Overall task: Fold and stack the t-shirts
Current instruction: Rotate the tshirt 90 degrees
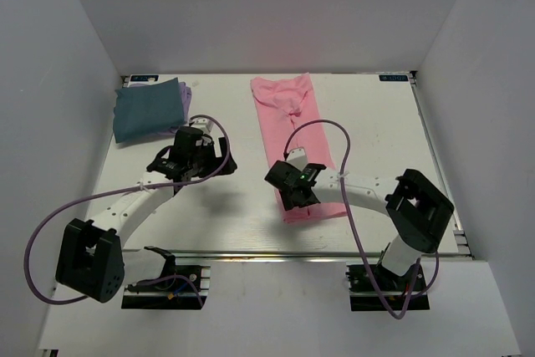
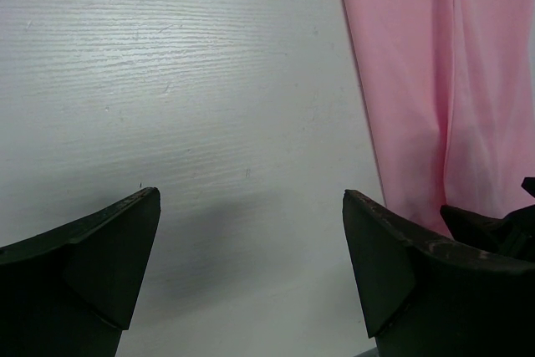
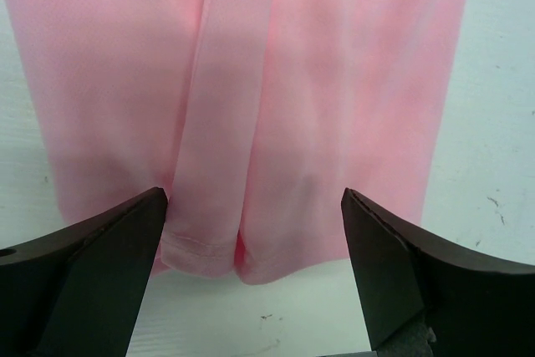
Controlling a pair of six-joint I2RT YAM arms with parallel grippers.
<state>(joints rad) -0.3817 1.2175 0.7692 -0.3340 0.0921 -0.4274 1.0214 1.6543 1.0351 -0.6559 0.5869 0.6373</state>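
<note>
Pink t-shirt (image 1: 297, 135), folded to a long strip, lies under the gaping right pincer (image 3: 252, 223); left pincer (image 2: 251, 206) gapes too.

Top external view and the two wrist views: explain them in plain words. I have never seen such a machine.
This is a robot with two arms bolted at the near edge of a white table. The wide picture comes from a fixed camera above and behind them: the left arm on the left, the right arm on the right. The other two come from a camera on each wrist; the black wedges at the bottom are that arm's own jaws. On the table lies a pink t-shirt, folded into a long strip; in the far left corner sits a folded teal t-shirt with a lavender t-shirt showing an edge beside it. Nothing is held: both pairs of jaws stand open, the left over bare table beside the pink cloth, the right over the strip's near hem.
</note>
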